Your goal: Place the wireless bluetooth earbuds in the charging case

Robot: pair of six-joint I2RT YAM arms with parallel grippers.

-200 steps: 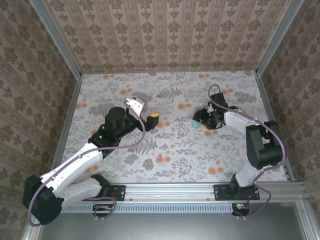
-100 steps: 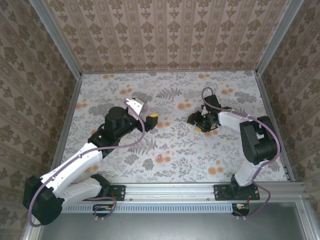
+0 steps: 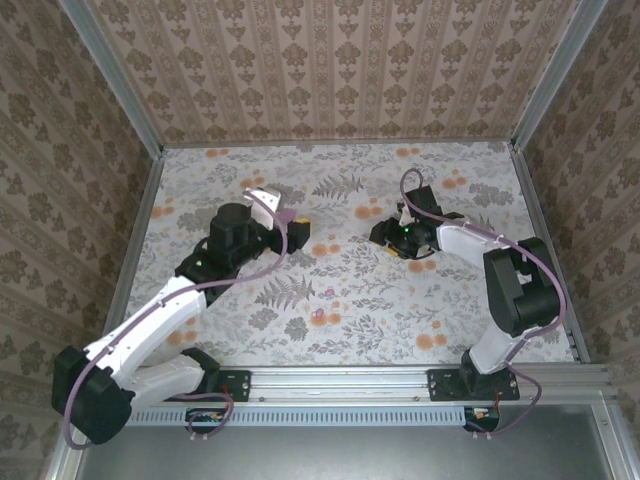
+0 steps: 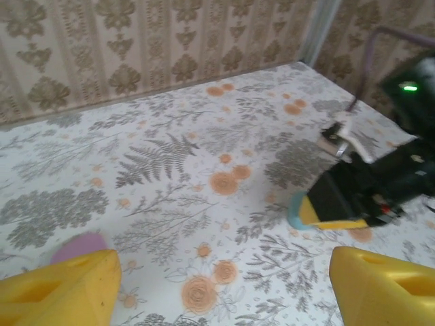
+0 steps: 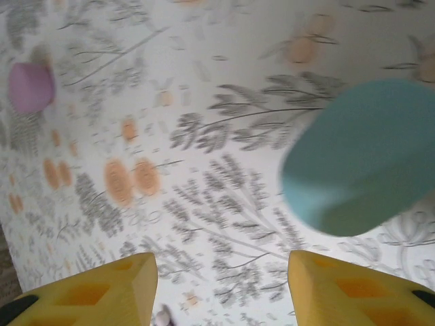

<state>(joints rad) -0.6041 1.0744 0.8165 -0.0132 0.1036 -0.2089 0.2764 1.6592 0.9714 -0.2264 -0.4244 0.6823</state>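
Both sets of jaws are released and empty. The left gripper [image 4: 224,272] has its yellow fingers [image 4: 61,288] spread wide over bare floral cloth [image 4: 170,122]. The right gripper [image 5: 221,272] is parted with only cloth between its pads. It sits just short of the cyan charging case [image 5: 360,156], which lies ahead and off to one side of the fingers, not between them. The pink case [image 4: 78,246] lies just beyond one finger of the left gripper. I can't place the earbuds for sure. The best candidate is a tiny pink speck [image 3: 328,292] on the cloth between the arms in the top view, well apart from both grippers and both cases. Risks as I read them:

1. The right gripper is off-axis to the cyan case, so advancing or closing from here likely shoves or spins the smooth pebble instead of seating it.
2. I can't tell whether either lid is open because the right wrist view is blurred and a finger partly hides the pink case in the left one. If a lid is shut, nothing goes in.
3. A bud that small and glossy squirts out of an off-centre pinch, then gets lost among the printed flowers.
4. A pink bud could end up in the cyan case.
5. Both arms converging on the middle could clip each other.
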